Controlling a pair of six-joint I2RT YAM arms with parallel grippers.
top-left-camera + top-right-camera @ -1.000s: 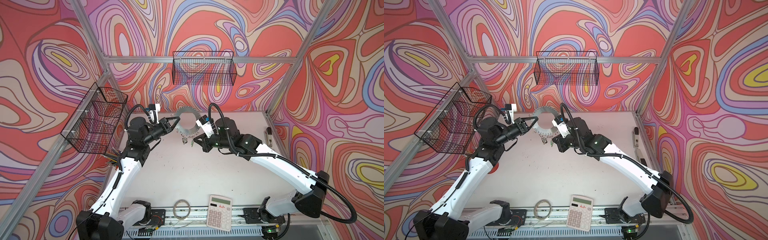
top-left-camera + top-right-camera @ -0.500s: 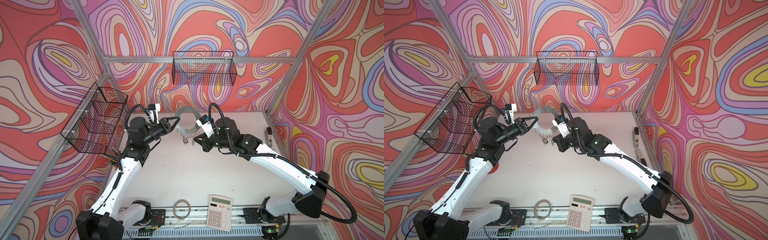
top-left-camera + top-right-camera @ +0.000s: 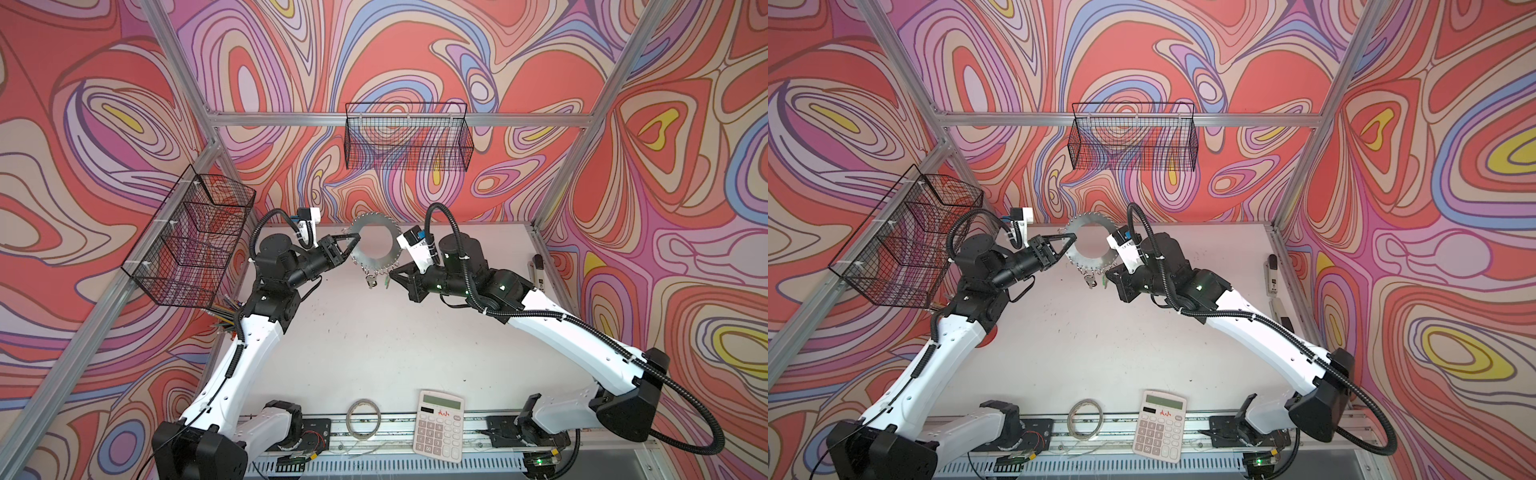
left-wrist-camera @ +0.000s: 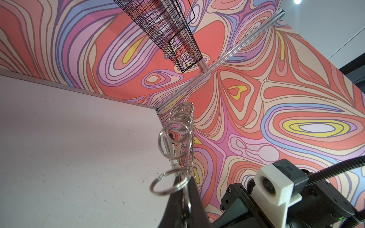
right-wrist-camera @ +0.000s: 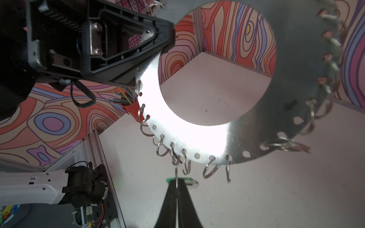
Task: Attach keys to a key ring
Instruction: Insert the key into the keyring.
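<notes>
Currently left gripper [image 3: 353,240] clamped on rim of flat grey metal key ring disc [image 5: 187,138], held clear above table, wire clips [image 5: 227,167] dangling. Right gripper [image 5: 177,184] pinched shut on small silver key with green oval tag [image 5: 188,180], just below ring's lower rim, at one clip. Risks: thin key slips from pinch; rim-only hold lets ring swing if right arm tugs; can't tell if clip fully threaded, so release may drop key.

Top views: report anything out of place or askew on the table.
The white plastic calculator lies skewed across the white table's front edge, overhanging the metal rail; the thin grey hoop beside it overhangs too.
</notes>
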